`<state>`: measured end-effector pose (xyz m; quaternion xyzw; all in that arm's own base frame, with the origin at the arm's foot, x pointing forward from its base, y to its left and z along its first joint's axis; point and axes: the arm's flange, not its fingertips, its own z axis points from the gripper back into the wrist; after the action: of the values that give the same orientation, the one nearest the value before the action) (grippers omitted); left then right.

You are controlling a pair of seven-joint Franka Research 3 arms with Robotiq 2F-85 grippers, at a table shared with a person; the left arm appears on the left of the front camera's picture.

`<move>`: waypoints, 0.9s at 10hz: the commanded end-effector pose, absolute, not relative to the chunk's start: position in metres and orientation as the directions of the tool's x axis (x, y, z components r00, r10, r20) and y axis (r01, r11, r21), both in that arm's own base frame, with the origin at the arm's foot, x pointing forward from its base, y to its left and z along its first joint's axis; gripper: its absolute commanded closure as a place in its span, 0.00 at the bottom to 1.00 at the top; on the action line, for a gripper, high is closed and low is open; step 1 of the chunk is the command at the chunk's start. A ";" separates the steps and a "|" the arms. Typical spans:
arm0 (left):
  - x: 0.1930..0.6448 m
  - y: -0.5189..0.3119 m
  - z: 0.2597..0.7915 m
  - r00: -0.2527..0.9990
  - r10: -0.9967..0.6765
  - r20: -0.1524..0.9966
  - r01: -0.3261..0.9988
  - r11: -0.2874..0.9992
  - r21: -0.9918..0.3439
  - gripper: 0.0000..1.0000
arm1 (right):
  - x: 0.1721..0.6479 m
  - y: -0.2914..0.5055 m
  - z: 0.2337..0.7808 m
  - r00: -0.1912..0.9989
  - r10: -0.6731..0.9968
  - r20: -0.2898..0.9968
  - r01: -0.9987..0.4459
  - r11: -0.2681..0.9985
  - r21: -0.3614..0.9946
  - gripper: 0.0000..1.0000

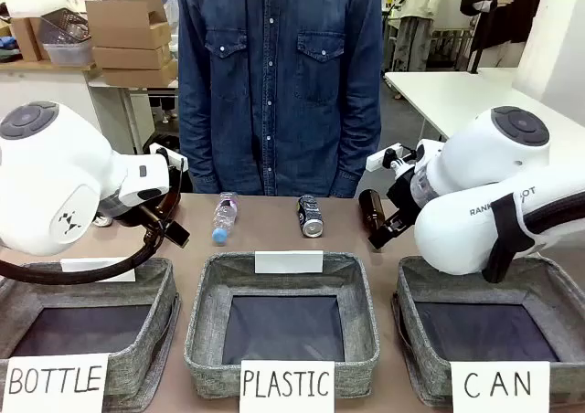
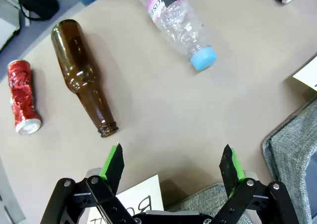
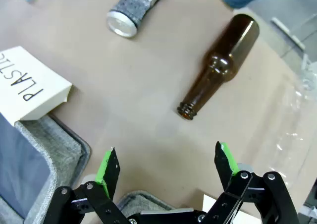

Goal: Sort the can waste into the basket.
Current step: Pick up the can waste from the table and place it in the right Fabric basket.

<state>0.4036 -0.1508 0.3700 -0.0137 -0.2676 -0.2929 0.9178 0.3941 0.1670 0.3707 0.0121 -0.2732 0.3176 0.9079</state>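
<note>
Thin metal, probably light and dentable: the small black drink can (image 1: 311, 216) lies on the bench (image 1: 265, 238) beyond the grey fabric PLASTIC basket (image 1: 203, 303); grip mid-body, gently. Left tool (image 2: 172, 164) and right tool (image 3: 166, 162) gape empty.

The table (image 2: 163, 115) is plain tan. The red can (image 2: 22, 96) has a silver top. The black can (image 1: 311, 216) carries white and what looks like blue marks, though they are small from the front. Both glass bottles (image 2: 81, 73) (image 3: 223, 65) are brown. The plastic bottle (image 2: 176, 23) is clear, with a pink and black label and a light blue cap (image 2: 204, 59). The basket (image 1: 548, 276) is grey fabric with a dark bottom, and its card (image 1: 500, 386) is white with black letters. The jaws are black with green pads (image 2: 115, 159).
</note>
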 end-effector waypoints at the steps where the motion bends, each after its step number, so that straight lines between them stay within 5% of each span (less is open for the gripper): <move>1: 0.404 -0.151 0.370 0.685 -0.530 0.499 0.545 0.828 0.132 0.00 | 0.394 0.167 0.371 0.649 0.570 0.504 -0.583 0.798 -0.152 0.00; 9: 0.404 -0.151 0.370 0.685 -0.530 0.499 0.545 0.828 0.132 0.00 | 0.394 0.167 0.371 0.649 0.570 0.504 -0.583 0.798 -0.152 0.00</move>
<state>0.4036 -0.1508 0.3700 -0.0137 -0.2676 -0.2929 0.9179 0.3941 0.1671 0.3707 0.0119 -0.2731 0.3178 0.9079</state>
